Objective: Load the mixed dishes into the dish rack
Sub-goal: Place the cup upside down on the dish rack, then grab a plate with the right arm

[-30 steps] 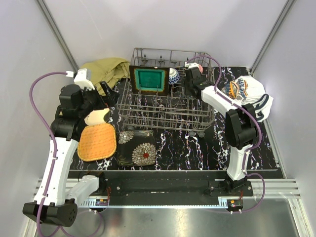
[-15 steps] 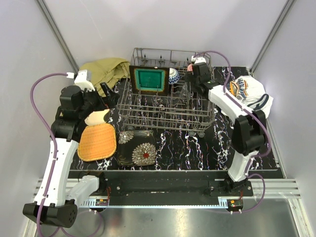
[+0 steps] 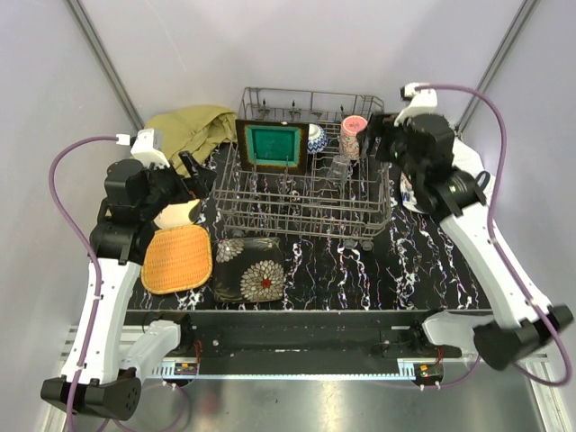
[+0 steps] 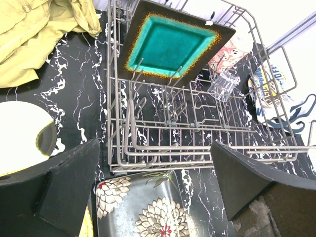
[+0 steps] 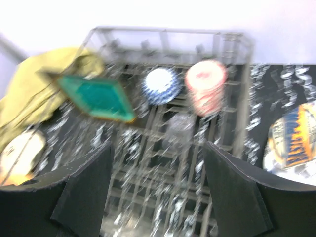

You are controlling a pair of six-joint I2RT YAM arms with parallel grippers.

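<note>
top external: grey wire dish rack (image 3: 297,219) held teal square plate (image 3: 273,144), pink cup (image 3: 351,137), clear glass (image 3: 338,168); orange woven-look square plate (image 3: 176,258) and dark floral plates (image 3: 249,268) lay on table (image 3: 405,261) | left wrist: left end effector (image 4: 155,173) released, empty, likely next grasping a plate rim | right wrist: right end effector (image 5: 158,187) released, empty; white printed cloth (image 5: 296,138) lettering unreadable

Pale grey walls (image 3: 306,45) close in three sides, with slanting metal struts (image 3: 106,65) at the far corners. The table (image 3: 360,270) has a black top veined white and purple like marble. An aluminium rail (image 3: 531,342) edges its near side, and below it lies what seems to be brushed steel sheet (image 3: 297,405). The light is soft and even.
</note>
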